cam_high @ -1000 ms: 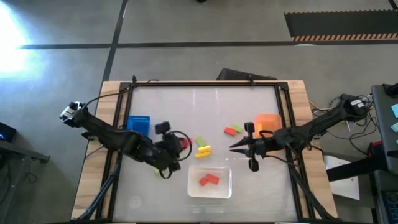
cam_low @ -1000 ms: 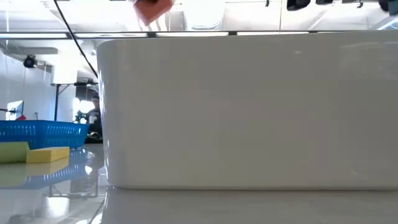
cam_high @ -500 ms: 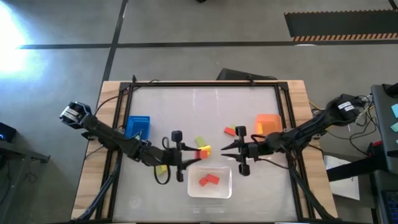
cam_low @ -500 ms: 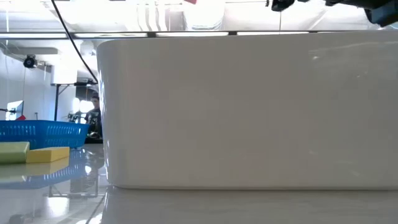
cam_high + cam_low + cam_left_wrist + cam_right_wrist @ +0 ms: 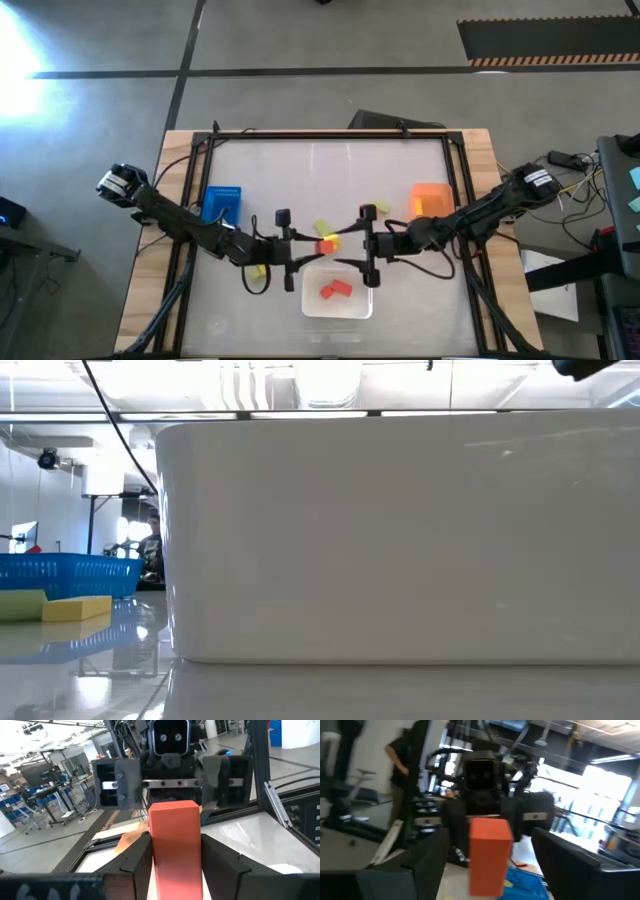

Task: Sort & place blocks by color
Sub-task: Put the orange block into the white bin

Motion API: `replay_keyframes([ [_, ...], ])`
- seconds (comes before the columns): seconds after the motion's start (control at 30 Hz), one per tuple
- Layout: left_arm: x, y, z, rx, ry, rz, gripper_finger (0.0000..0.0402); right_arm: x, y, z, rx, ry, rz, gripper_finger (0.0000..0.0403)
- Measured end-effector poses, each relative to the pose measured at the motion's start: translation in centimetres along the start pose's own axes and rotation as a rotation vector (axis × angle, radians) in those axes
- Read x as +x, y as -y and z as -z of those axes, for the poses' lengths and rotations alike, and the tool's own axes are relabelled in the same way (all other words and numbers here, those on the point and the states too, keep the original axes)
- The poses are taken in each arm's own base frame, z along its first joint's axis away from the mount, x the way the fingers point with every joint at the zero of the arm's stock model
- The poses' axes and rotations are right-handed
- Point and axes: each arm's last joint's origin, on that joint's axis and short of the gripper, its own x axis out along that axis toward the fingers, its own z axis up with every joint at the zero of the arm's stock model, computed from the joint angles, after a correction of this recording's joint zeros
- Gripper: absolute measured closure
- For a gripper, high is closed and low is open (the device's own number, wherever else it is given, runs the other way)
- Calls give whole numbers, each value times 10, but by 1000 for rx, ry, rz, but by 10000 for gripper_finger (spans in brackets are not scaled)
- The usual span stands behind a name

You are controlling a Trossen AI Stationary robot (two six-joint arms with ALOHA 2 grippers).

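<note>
My left gripper (image 5: 316,247) is shut on a red block (image 5: 327,245), held up over the table's middle, just beyond the white tray's (image 5: 309,300) far rim. My right gripper (image 5: 347,246) faces it from the right and is open. Its fingers (image 5: 429,862) stand wide on either side of the red block (image 5: 490,855) without touching it. The left wrist view shows the block (image 5: 175,840) with my right gripper (image 5: 172,782) behind it. Two red blocks (image 5: 336,289) lie in the tray. My left gripper pinches the red block by its two opposite long sides (image 5: 159,865) between its two fingers. The fingers come level from the table's left. The block sticks out past the fingertips toward my right gripper, lifted clear of the table.
A blue bin (image 5: 222,203) stands at the left and an orange bin (image 5: 431,198) at the right. A yellow and a light green block (image 5: 324,229) lie past the grippers, another yellow one (image 5: 258,272) lies under my left arm. The tray's wall (image 5: 400,540) fills the low view.
My left gripper has carried the red block toward the table's right edge and then stayed still. My right gripper has gone toward the table's left edge, up to the block, so that its fingers now stand around the block's free end.
</note>
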Motion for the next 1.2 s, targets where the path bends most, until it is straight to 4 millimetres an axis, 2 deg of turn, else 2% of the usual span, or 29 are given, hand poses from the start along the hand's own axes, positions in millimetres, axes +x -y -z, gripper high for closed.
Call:
replay_keyframes([
  [0.13,0,0,0,-1,3,1,270,7,5,3,-8,-14,36,107],
  [0.3,0,-1,-1,5,6,-1,270,10,10,6,3,-15,34,117],
  [0.67,5,-10,0,-5,12,-38,269,12,15,7,19,7,-21,182],
  [0.9,6,-11,1,0,15,-36,269,12,15,7,11,8,-24,287],
  [1.2,6,-11,2,1,7,-35,269,12,14,7,8,6,-43,287],
])
